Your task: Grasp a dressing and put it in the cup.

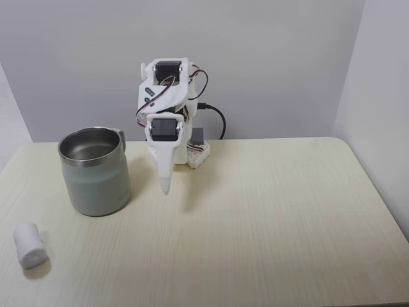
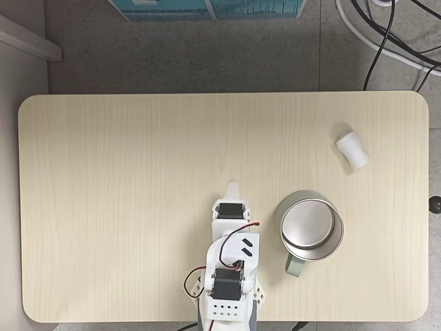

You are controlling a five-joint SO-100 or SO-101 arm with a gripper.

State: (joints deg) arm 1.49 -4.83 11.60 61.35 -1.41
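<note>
Gripper [image 1: 165, 187] folded down by the arm's base, fingers [image 1: 165, 173] pressed together into one narrow point, holding nothing and touching nothing. The dressing [image 1: 29, 244] lies on its side near the front left corner in a fixed view, well apart from the arm; seen from above [image 2: 352, 150] it sits toward the far right edge. The cup [image 1: 96, 170] stands upright between them, just beside the arm, handle [image 2: 294, 266] toward the base. No readable writing anywhere. Pale wood-grain surface [image 1: 275, 217], plain grey walls, cables [image 2: 386, 34] on the floor.
</note>
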